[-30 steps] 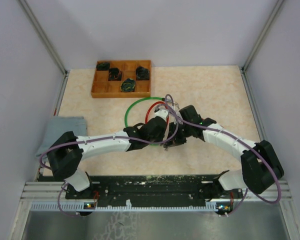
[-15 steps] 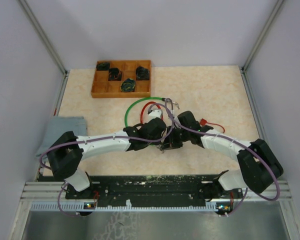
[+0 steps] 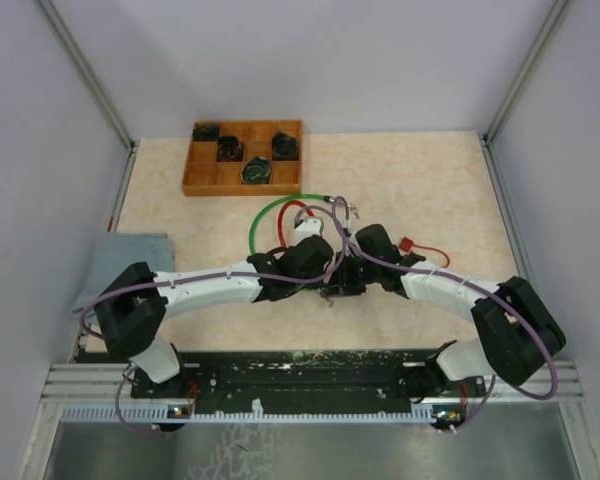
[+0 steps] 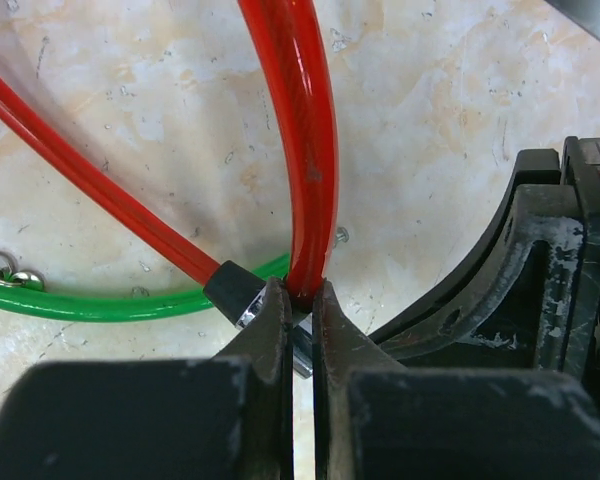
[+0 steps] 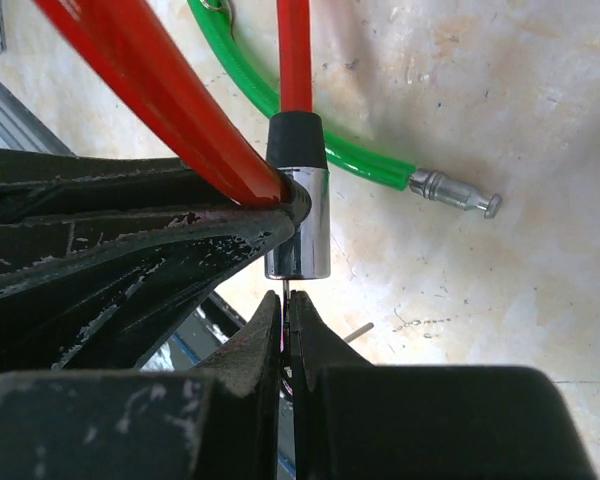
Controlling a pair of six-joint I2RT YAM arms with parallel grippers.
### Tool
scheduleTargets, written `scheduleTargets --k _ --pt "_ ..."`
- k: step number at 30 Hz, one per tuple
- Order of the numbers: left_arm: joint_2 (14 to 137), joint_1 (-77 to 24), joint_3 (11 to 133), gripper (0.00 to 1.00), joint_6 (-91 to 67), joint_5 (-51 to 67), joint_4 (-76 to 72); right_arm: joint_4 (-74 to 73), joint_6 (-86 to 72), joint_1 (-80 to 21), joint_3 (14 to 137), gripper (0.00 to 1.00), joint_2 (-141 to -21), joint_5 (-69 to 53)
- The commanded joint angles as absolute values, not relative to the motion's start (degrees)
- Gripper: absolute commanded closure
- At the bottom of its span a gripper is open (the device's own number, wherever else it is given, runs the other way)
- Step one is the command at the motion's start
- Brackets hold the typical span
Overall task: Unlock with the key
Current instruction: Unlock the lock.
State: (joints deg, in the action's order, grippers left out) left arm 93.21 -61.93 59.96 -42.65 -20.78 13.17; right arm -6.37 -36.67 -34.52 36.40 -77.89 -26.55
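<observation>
A red cable lock point(image 4: 312, 150) is held looped above the table, its chrome barrel point(image 5: 298, 230) capped by a black collar point(image 4: 230, 285). My left gripper point(image 4: 298, 308) is shut on the red cable right at the barrel. My right gripper point(image 5: 285, 305) is shut on the key point(image 5: 284, 290); only its thin blade shows, touching the barrel's lower end. In the top view both grippers meet at mid-table, the left gripper point(image 3: 323, 275) beside the right gripper point(image 3: 342, 282), with the lock hidden beneath them.
A green cable lock point(image 3: 260, 225) loops behind the red one, its pin end point(image 5: 455, 195) free. A small red tag with a cord point(image 3: 412, 245) lies to the right. A wooden compartment tray point(image 3: 195, 183) stands at the back left, a grey cloth point(image 3: 120, 265) at the left edge.
My right gripper has hardly moved, still beside the left gripper and the lock barrel. The red tag on the right has come into view. The red loop has shifted slightly.
</observation>
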Motion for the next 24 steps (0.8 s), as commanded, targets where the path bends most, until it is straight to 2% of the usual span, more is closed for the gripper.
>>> scheduleTargets --k 1,3,8,11,24 --pt "90.4 -64.8 63.2 1.00 -47.4 -11.5 3.9 9.6 -36.7 -34.2 39.4 1.00 -76.0 -20.1" --pt "91.0 -63.8 63.3 1.00 -47.1 -12.8 4.5 7.7 -35.5 -34.2 39.6 0.98 -74.2 -19.2" --pt "92.9 -61.9 63.9 1.00 -47.3 -15.4 6.4 2.9 -33.1 -34.2 40.0 0.73 -71.1 -18.1" --pt "93.7 -60.9 63.8 1.00 -47.6 -16.8 6.6 0.0 -33.0 -34.2 40.2 0.66 -70.2 -18.3" --pt "94.9 -58.8 64.0 1.00 -48.1 -16.1 8.1 -11.5 -24.6 -33.9 41.2 0.61 -63.8 -11.4"
